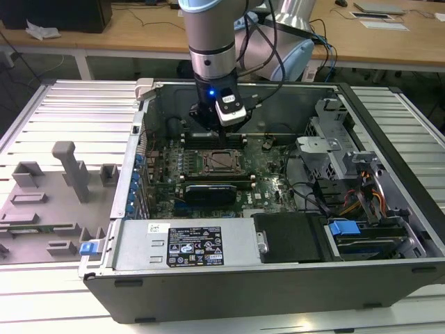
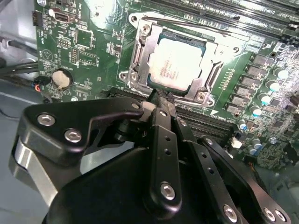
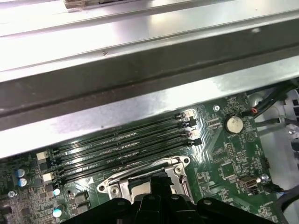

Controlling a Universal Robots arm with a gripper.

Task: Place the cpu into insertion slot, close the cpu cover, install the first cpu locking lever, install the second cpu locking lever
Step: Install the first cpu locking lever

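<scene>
Silvery-tan square cpu (image 2: 180,65) sitting in silver-rimmed insertion slot (image 2: 138,51), under metal-frame cpu cover (image 2: 215,77). Black gripper (image 2: 158,95), fingers pressing together, at slot's 12 o'clock in exterior view. Risk: tips slipping, gouging green motherboard (image 2: 93,51).

The cpu (image 2: 180,65) is silvery-tan, the cpu cover (image 2: 138,51) silvery, the motherboard (image 2: 93,46) green, the gripper (image 2: 161,96) black, the memory slots (image 3: 121,149) black, and the drive clip (image 1: 343,227) blue.

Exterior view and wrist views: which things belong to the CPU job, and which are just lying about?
Job:
cpu
cover
claw

Lying about:
memory slots
coin cell
grey blocks
cables
</scene>
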